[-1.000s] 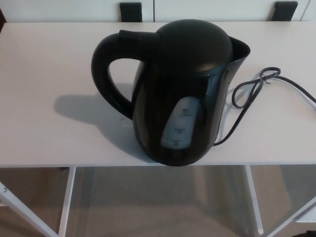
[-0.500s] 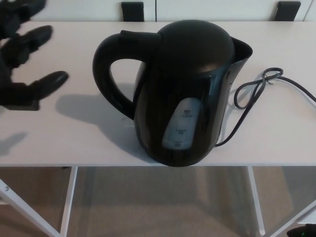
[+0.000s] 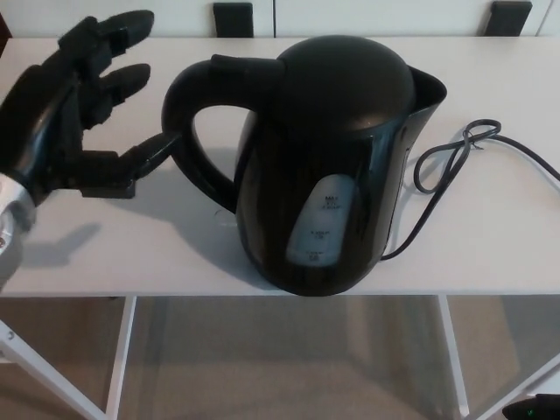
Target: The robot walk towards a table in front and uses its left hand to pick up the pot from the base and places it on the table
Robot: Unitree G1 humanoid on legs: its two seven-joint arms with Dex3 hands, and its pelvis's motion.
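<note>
In the head view, you are seeing the pot (image 3: 324,166) standing upright in the middle of the frame, on the white table (image 3: 105,254) and close to its near edge. Its body is hiding whatever it is sitting on, so you cannot make out a base. Its handle (image 3: 185,131) is pointing toward frame left and its spout toward the upper right.

Your left hand (image 3: 74,118) is hovering at the left of the frame, just beside that handle, spread wide and holding nothing. Its fingers (image 3: 122,79) are stretching up and to the right. The thumb (image 3: 149,153) is reaching right to the handle's outer curve; you cannot tell whether it is touching. Your right hand is just showing at the lower right corner.

The table's near edge is running across the lower third of the frame, right under the pot's front. Open tabletop is lying beneath the hand at the left and behind the pot toward the top.

A dark cord (image 3: 455,157) is looping on the table right of the pot, one strand leading to the pot's lower right side and another leaving the frame's right edge. Two dark blocks (image 3: 233,17) are sitting at the far edge, at the top.
</note>
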